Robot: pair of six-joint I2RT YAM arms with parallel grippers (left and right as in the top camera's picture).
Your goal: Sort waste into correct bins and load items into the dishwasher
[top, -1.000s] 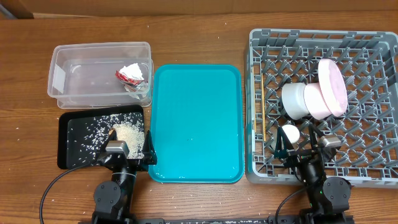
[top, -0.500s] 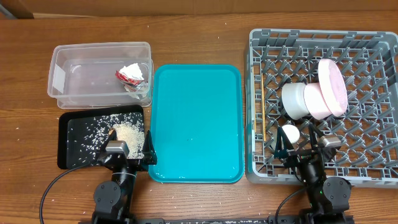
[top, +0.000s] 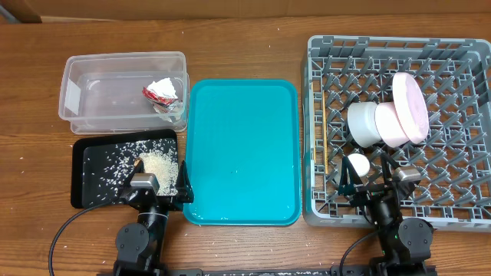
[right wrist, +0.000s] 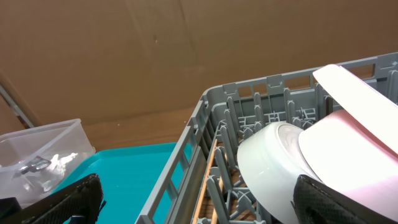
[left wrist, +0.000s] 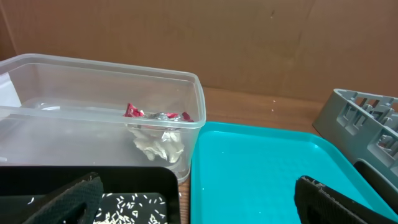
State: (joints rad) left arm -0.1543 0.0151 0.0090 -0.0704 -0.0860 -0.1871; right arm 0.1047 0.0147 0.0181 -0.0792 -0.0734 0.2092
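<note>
The pale-pink plate (top: pixel 410 109) and pale bowl (top: pixel 364 123) stand on edge in the grey rack (top: pixel 453 54); both show in the right wrist view, plate (right wrist: pixel 354 149), bowl (right wrist: pixel 273 168). The white cup (top: pixel 357 164) sits low in the rack. Chopsticks (top: pixel 325 138) lie along its left side. The red wrapper (top: pixel 159 93) and white tissue (left wrist: pixel 160 142) lie in the clear tub (top: pixel 84 84). Rice (top: pixel 157 162) lies in the black tray (top: pixel 92 180). My left gripper (left wrist: pixel 199 205) is open and empty at the front, as is my right gripper (right wrist: pixel 199 202).
A large teal tray (top: pixel 242 149) with a few specks lies in the middle between the bins and the rack. Loose rice grains lie in the black tray around the rice pile. A cardboard wall stands behind the table.
</note>
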